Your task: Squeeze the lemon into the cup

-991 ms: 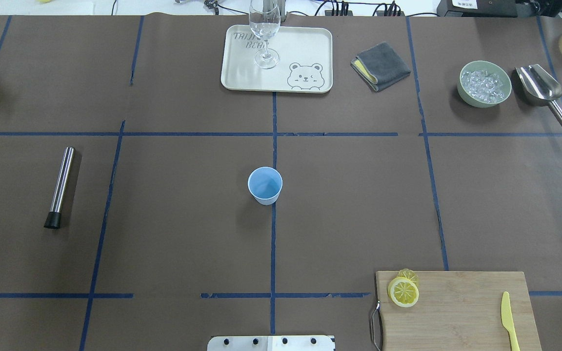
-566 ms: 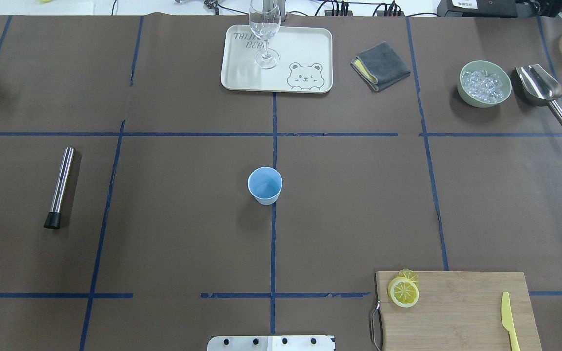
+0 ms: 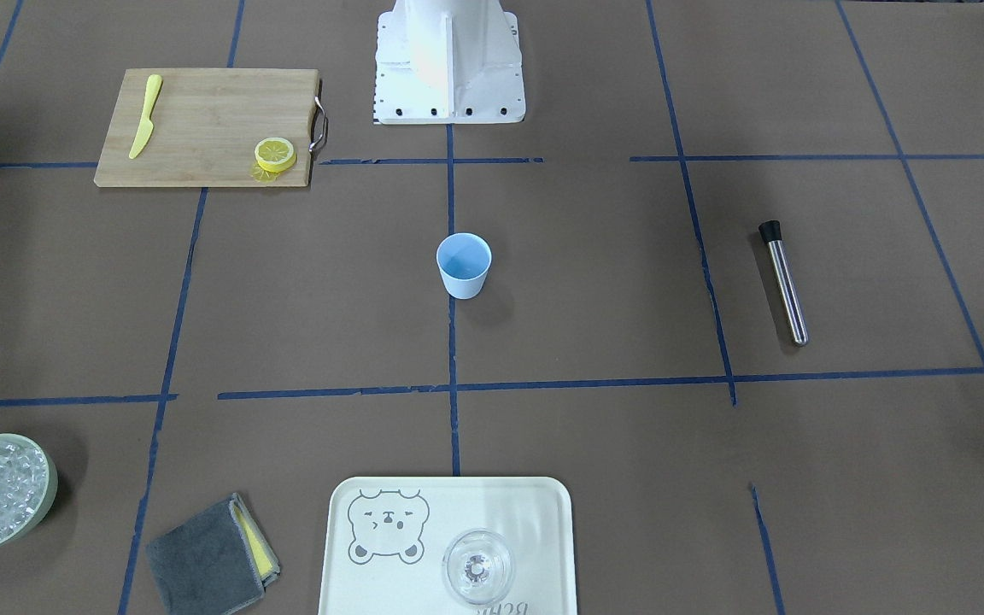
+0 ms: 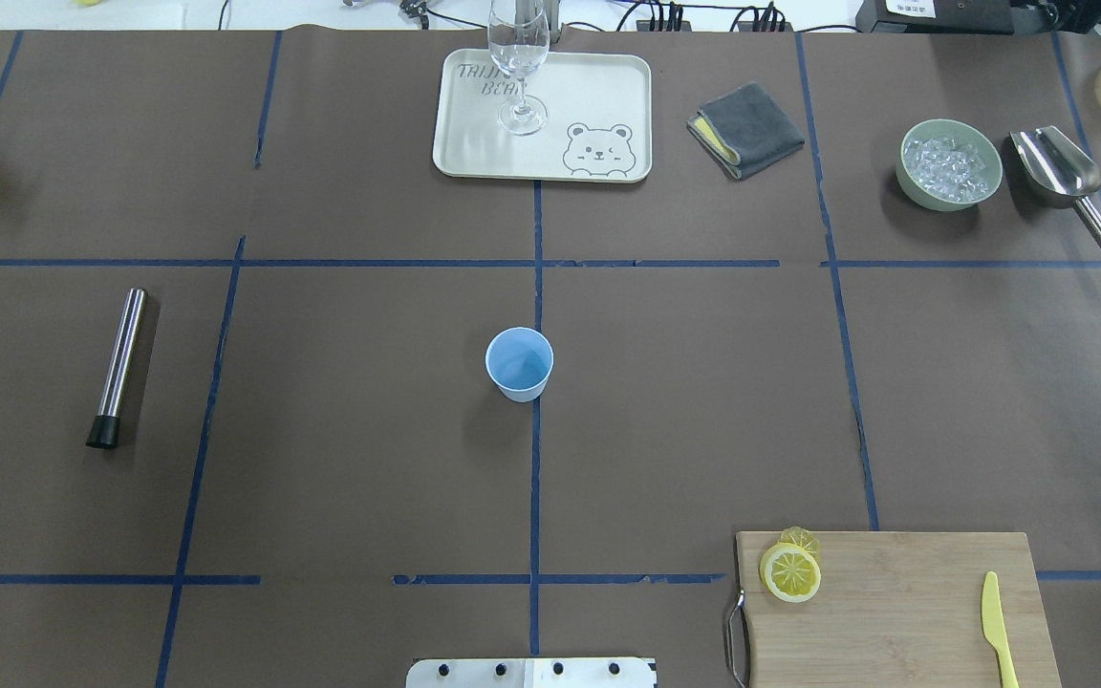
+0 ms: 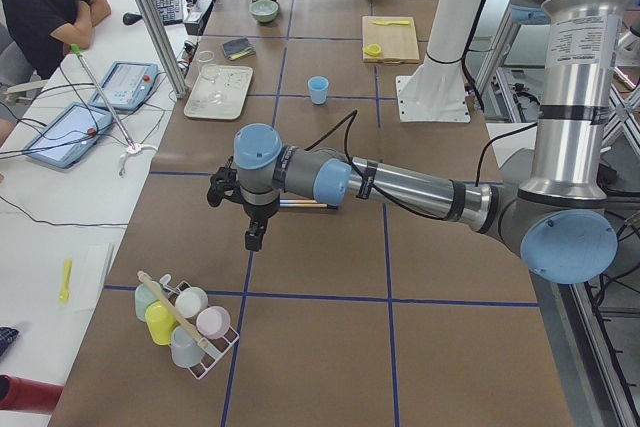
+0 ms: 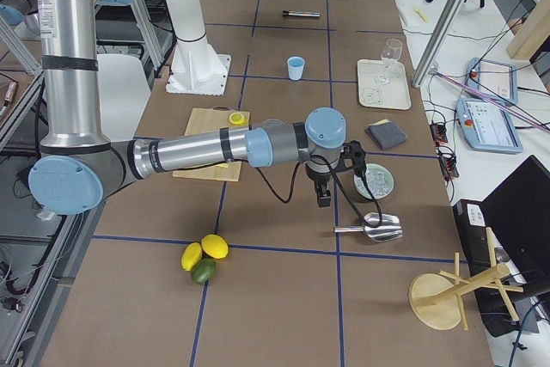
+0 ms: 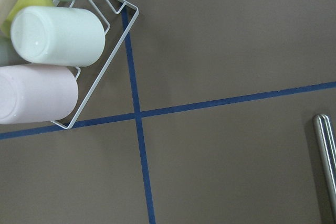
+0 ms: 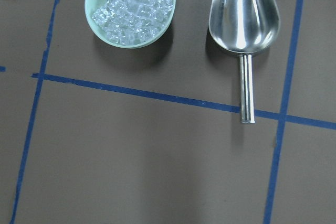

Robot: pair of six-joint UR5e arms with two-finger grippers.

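Observation:
The light-blue cup [image 4: 519,363] stands upright in the middle of the table; it also shows in the front view [image 3: 464,265]. A lemon slice [image 4: 790,571] lies on the far-left corner of the wooden cutting board [image 4: 895,612], on top of another slice. My left gripper [image 5: 255,237] hangs over the table's far left end, near a cup rack. My right gripper [image 6: 324,198] hangs over the far right end, by the ice bowl. Both show only in the side views, so I cannot tell whether they are open or shut.
A yellow knife [image 4: 995,621] lies on the board. A tray [image 4: 589,96] holds a clear glass [image 4: 519,67]. A grey cloth [image 4: 746,129], a green bowl of ice [image 8: 130,8], a metal scoop [image 8: 244,14] and a steel rod [image 4: 118,368] lie around.

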